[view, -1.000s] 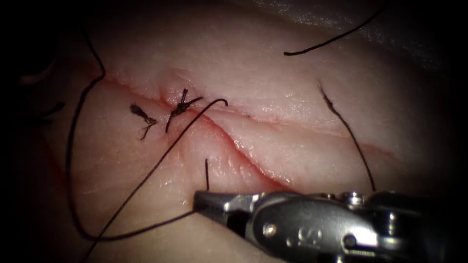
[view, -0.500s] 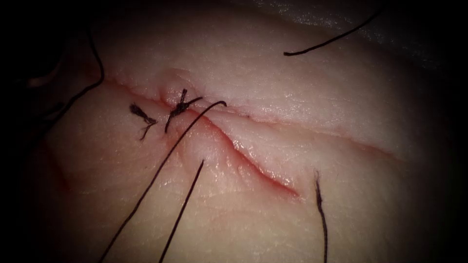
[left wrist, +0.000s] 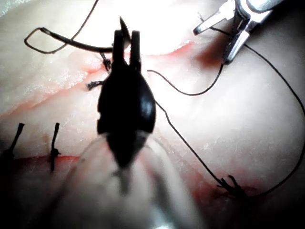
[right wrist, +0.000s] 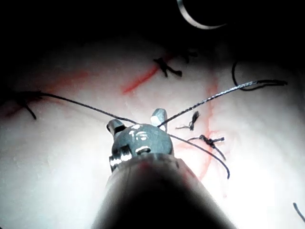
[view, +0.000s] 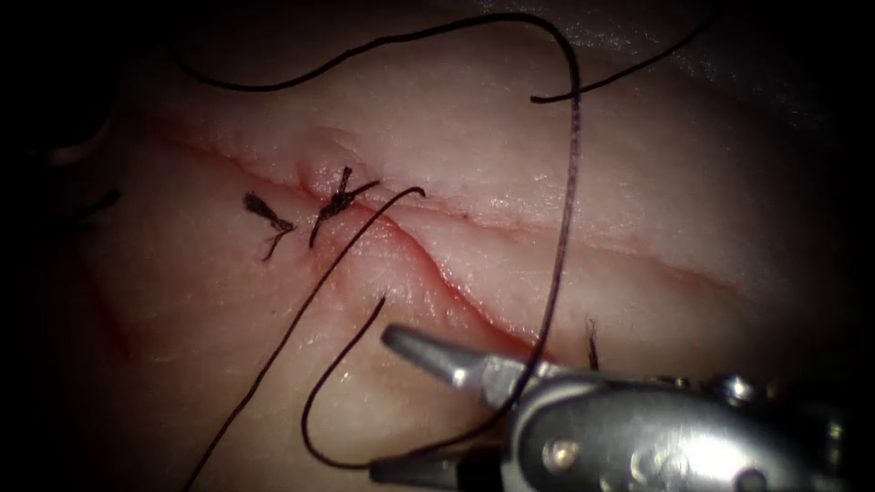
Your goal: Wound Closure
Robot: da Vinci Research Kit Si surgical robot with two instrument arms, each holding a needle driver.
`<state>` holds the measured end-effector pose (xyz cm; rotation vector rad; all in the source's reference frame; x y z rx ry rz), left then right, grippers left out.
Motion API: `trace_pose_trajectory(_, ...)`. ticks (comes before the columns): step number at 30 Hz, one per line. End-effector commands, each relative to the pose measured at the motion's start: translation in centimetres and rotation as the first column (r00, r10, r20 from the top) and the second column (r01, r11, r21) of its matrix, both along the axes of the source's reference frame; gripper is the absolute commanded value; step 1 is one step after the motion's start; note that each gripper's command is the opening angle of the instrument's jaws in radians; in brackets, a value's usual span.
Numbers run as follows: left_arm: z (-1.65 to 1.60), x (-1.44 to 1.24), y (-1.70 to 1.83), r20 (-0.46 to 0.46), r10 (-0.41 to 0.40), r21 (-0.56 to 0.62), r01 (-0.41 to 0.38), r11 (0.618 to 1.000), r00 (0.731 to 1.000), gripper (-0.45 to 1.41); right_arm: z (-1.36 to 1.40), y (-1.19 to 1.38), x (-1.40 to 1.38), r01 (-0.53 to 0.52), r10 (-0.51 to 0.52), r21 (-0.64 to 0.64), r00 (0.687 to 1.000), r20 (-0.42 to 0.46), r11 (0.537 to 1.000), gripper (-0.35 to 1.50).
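The tissue (view: 693,200) has a red cut (view: 456,282) running from upper left to lower right, with two knotted stitches (view: 337,200) near its left end. My right tool (view: 385,403) comes in low on the right with its jaws wide open. The dark thread (view: 567,182) runs between them without being gripped, then arcs up over the tissue. In the left wrist view my left tool (left wrist: 127,34) is shut on the curved needle (left wrist: 76,44), seemingly near its pointed end, held clear of the tissue. The needle (right wrist: 195,21) also appears as a bright arc in the right wrist view, beyond my right tool (right wrist: 137,119).
A second strand (view: 301,319) crosses the cut from its curled end to the bottom edge. Cut ends of thread lie at the upper right (view: 620,77) and beside the right tool (view: 592,342). Red fluid lines the cut. The right tool (left wrist: 211,47) shows open in the left wrist view.
The right tool, shut a second ago, left the endoscope view and came back with its jaws open. The thread loop on the left is gone; thread now arcs over the top.
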<state>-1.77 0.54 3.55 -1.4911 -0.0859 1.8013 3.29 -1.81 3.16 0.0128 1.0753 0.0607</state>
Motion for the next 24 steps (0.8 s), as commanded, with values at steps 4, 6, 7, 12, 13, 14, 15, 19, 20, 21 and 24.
trace_pose_trajectory(4,0.05,0.01,-0.02,0.006,0.01,0.002,-0.01,1.0,1.0,-0.45,0.4,0.04,0.09,0.018,-0.017,-0.008,0.999,0.046,1.0,1.26)
trace_pose_trajectory(6,0.05,0.03,-0.02,0.005,0.009,0.002,-0.009,1.0,1.0,-0.45,0.56,0.05,0.14,0.033,-0.032,-0.01,0.998,0.058,0.999,1.25)
trace_pose_trajectory(7,0.05,0.03,-0.02,0.004,0.007,0.002,-0.007,1.0,1.0,-0.45,0.63,0.05,0.16,0.042,-0.041,-0.015,0.997,0.066,0.999,1.25)
trace_pose_trajectory(12,0.03,0.11,0.0,-0.006,-0.006,0.005,0.006,1.0,1.0,-0.45,0.96,0.06,0.39,0.106,-0.1,-0.044,0.989,0.111,0.993,1.25)
trace_pose_trajectory(13,-0.01,0.25,0.04,-0.025,-0.021,0.0,0.021,1.0,0.999,-0.45,0.95,0.08,0.39,0.111,-0.105,-0.047,0.988,0.11,0.993,1.28)
trace_pose_trajectory(14,-0.04,0.33,0.06,-0.033,-0.034,-0.004,0.034,0.999,0.999,-0.45,0.93,0.08,0.38,0.112,-0.106,-0.045,0.988,0.108,0.993,1.28)
trace_pose_trajectory(15,-0.07,0.42,0.08,-0.038,-0.047,-0.009,0.047,0.999,0.998,-0.45,0.9,0.08,0.36,0.113,-0.108,-0.044,0.988,0.106,0.993,1.3)
trace_pose_trajectory(19,-0.21,0.88,0.16,-0.044,-0.126,-0.031,0.125,0.992,0.991,-0.45,0.72,0.05,0.27,0.139,-0.138,-0.02,0.988,0.073,0.99,1.33)
trace_pose_trajectory(20,-0.23,0.93,0.17,-0.05,-0.136,-0.039,0.134,0.99,0.99,-0.45,0.69,0.05,0.27,0.15,-0.148,-0.019,0.987,0.067,0.989,1.35)
trace_pose_trajectory(21,-0.24,0.97,0.17,-0.052,-0.147,-0.042,0.145,0.989,0.988,-0.45,0.66,0.05,0.26,0.156,-0.155,0.0,0.987,0.049,0.988,1.37)
trace_pose_trajectory(24,-0.24,1.09,0.18,-0.068,-0.174,-0.047,0.171,0.984,0.982,-0.45,0.55,0.05,0.24,0.193,-0.192,0.071,0.981,-0.025,0.979,1.48)
